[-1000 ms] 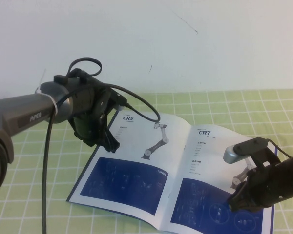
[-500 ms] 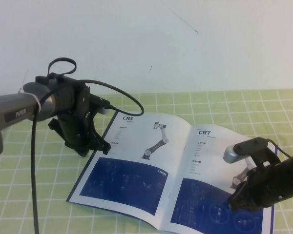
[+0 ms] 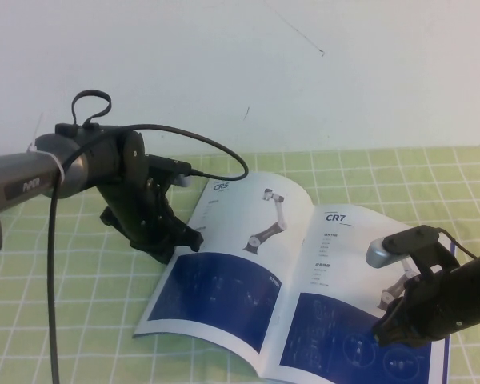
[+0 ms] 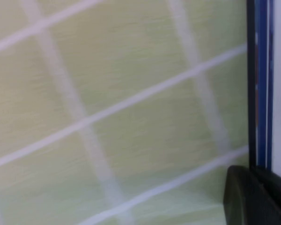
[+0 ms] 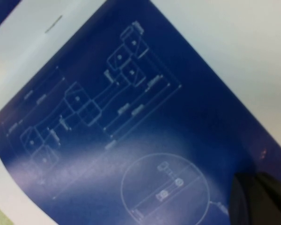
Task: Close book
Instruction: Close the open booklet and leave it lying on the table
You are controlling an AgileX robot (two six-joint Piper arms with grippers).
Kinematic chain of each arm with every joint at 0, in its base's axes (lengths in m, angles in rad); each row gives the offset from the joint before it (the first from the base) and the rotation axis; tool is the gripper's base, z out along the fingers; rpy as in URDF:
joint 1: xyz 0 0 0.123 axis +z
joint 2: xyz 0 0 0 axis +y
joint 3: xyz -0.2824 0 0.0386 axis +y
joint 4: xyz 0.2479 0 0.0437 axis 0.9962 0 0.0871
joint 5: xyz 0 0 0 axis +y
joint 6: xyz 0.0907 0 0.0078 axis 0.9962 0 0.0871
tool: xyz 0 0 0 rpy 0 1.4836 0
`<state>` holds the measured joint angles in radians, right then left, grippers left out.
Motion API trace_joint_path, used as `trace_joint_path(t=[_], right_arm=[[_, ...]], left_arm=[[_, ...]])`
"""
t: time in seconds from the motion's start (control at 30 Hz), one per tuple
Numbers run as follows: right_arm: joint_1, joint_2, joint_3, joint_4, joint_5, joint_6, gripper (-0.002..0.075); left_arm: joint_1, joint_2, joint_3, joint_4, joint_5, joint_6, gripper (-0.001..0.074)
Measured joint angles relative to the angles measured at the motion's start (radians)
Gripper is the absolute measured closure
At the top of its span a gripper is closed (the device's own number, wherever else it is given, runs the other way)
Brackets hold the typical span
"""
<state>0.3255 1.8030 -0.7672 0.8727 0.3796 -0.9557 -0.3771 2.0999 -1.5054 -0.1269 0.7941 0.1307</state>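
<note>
An open booklet (image 3: 304, 264) with white and dark blue pages lies on the green checked cloth (image 3: 64, 304). Its left half is raised and curls toward the spine. My left gripper (image 3: 190, 238) sits at that half's outer edge, low against the cloth. In the left wrist view the booklet's blue edge (image 4: 261, 70) runs down to my left gripper (image 4: 257, 197). My right gripper (image 3: 382, 334) is shut, its tip pressed on the blue drawing of the right-hand page. The right wrist view shows that page (image 5: 107, 117) close up, with my right gripper (image 5: 262, 199) on it.
A white wall (image 3: 304, 72) stands behind the table. The left arm's black cable (image 3: 224, 156) loops above the booklet's upper left corner. Bare cloth (image 4: 107, 93) spreads to the left of the booklet and in front of it.
My left gripper drew back to the left, then came right again. The booklet's left half has lifted off the cloth and its edge has shifted right. The right arm has not moved.
</note>
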Motion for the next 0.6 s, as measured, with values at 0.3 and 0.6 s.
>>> trace_joint_path(t=[0.3, 0.6], right_arm=[[0.0, 0.0, 0.0, 0.0, -0.002, 0.0, 0.0729], [-0.005, -0.078, 0.014, -0.09, -0.017, 0.0, 0.0729]], left_arm=[[0.0, 0.042, 0.002, -0.638, 0.082, 0.408, 0.0738], [-0.001, 0.04, 0.002, -1.168, 0.323, 0.708, 0.0738]])
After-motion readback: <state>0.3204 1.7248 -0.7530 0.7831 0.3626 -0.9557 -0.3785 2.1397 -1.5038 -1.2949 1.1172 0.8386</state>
